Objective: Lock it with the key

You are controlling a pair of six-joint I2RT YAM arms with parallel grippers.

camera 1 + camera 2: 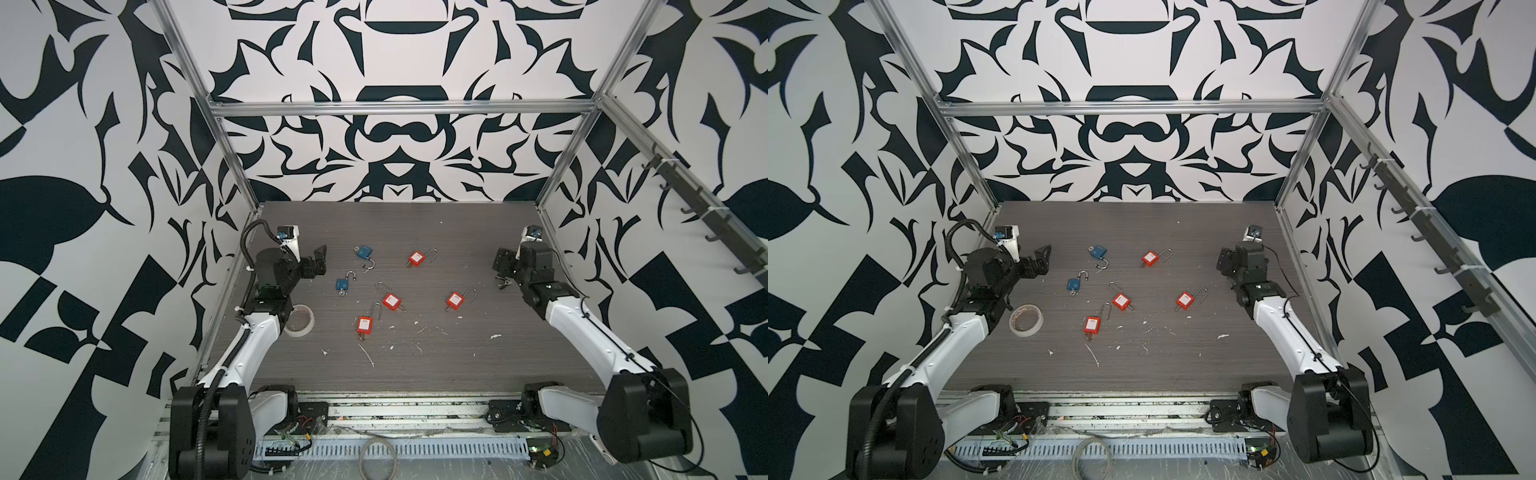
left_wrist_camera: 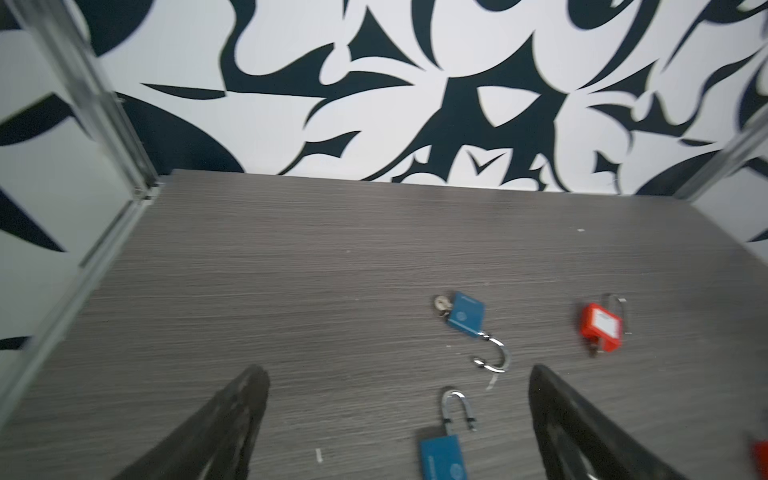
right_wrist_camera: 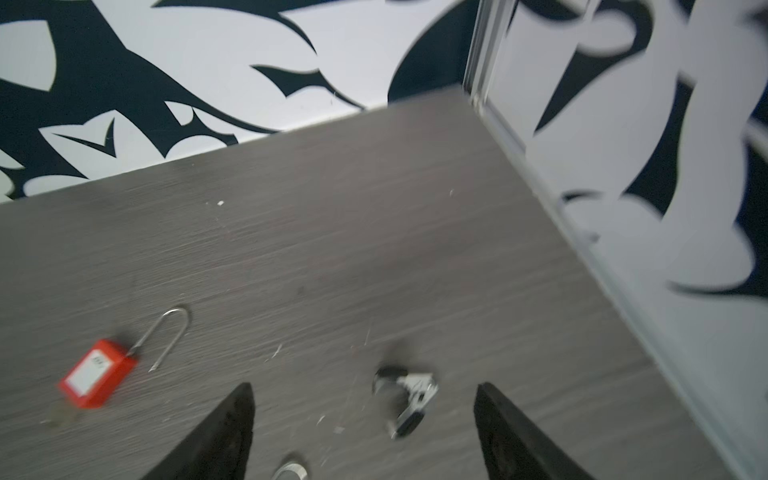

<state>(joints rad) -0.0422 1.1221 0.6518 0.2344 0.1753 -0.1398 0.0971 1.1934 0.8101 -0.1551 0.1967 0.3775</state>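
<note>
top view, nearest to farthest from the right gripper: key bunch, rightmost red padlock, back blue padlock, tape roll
From the right gripper, in a top view:
1. key bunch, right at its tips, right side.
2. rightmost red padlock, right of centre.
3. back blue padlock, left of centre.
4. tape roll, far left.

No text legible in any view. White labels on the red padlocks [image 1: 456, 299] carry print too small and blurred to read. The blue padlocks [image 2: 467, 316] bear a round emblem and a line of lettering, both unreadable.
</note>
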